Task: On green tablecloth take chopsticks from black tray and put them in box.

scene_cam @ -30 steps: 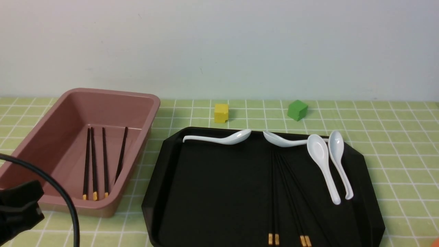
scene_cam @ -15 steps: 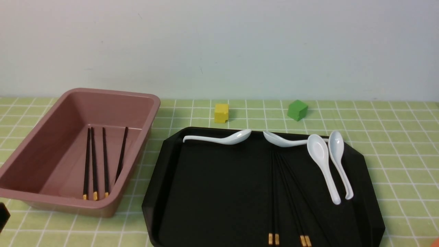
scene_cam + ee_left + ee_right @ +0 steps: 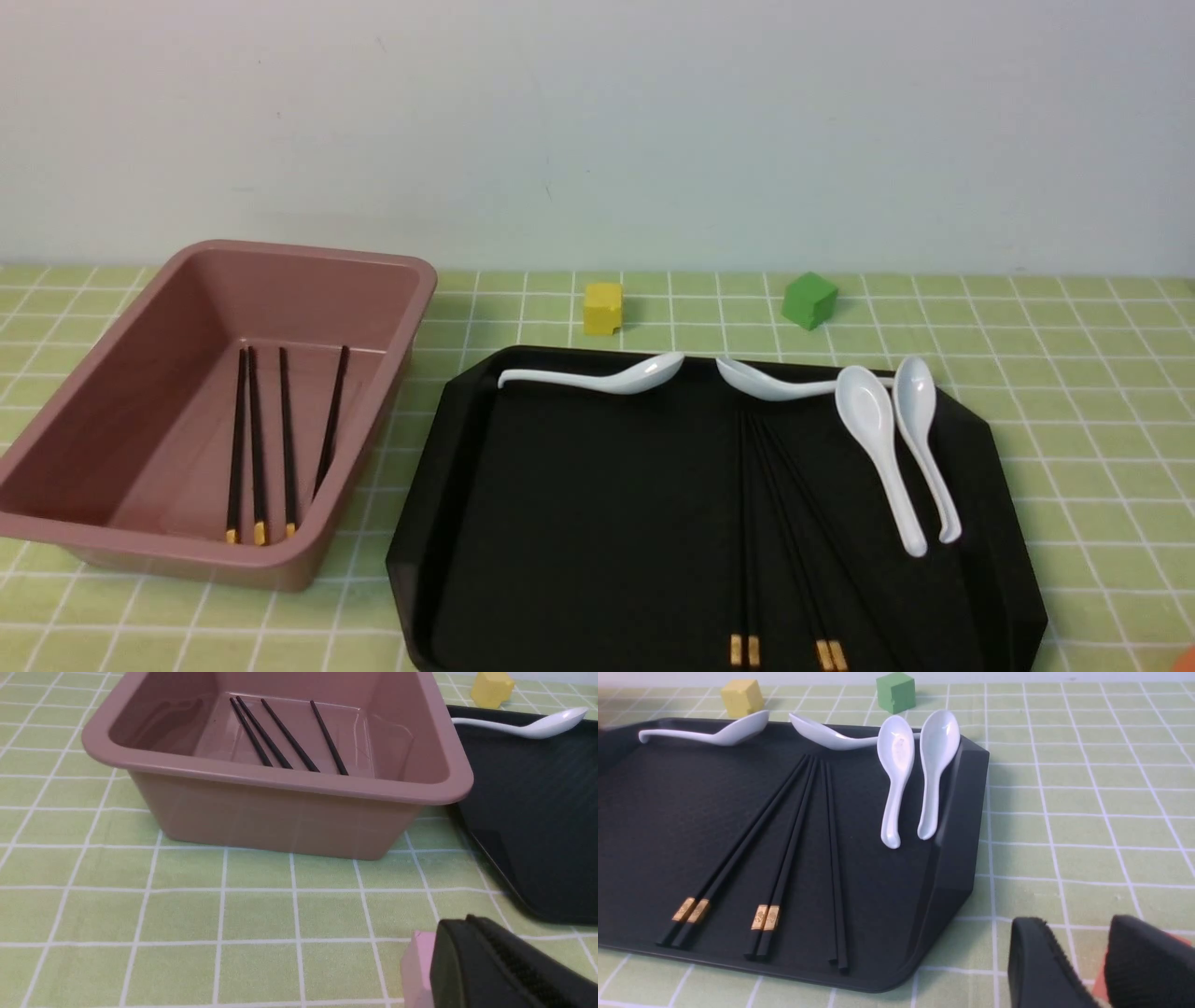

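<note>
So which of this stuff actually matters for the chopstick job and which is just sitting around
For the job:
- chopsticks left on the black tray
- chopsticks already in the box
- green tablecloth

Just lying about:
- four white spoons on the tray
- yellow cube
- green cube
</note>
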You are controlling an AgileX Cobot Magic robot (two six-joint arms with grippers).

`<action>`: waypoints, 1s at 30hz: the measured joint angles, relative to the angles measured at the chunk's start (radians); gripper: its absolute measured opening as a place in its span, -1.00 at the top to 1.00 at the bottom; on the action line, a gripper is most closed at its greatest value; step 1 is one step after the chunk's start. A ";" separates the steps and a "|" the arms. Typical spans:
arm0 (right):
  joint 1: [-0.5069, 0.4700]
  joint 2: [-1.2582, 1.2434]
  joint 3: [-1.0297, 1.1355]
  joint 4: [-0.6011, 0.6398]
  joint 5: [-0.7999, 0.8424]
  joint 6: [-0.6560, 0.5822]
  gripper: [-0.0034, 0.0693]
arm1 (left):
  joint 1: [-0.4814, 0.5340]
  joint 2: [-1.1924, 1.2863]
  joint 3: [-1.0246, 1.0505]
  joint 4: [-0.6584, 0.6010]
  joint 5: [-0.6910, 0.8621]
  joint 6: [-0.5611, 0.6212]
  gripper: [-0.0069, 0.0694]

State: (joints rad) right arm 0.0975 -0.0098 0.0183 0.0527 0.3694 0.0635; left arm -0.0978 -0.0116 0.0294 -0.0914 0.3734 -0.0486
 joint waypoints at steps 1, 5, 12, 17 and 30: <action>0.000 0.000 0.000 0.000 0.000 0.000 0.25 | 0.000 0.000 0.000 0.000 0.000 0.000 0.81; 0.000 0.000 0.000 0.000 0.000 0.000 0.25 | 0.000 0.000 0.000 0.000 0.004 0.000 0.81; 0.000 0.000 0.000 0.000 0.000 0.000 0.25 | 0.000 0.000 0.000 0.000 0.004 0.000 0.79; 0.000 0.000 0.000 0.000 0.000 0.000 0.25 | 0.000 0.000 0.000 0.000 0.004 0.000 0.77; 0.000 0.000 0.000 0.000 0.000 0.000 0.25 | 0.000 0.000 0.000 -0.007 0.012 -0.086 0.75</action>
State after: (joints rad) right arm 0.0975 -0.0098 0.0183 0.0527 0.3694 0.0635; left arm -0.0978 -0.0116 0.0294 -0.0981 0.3852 -0.1350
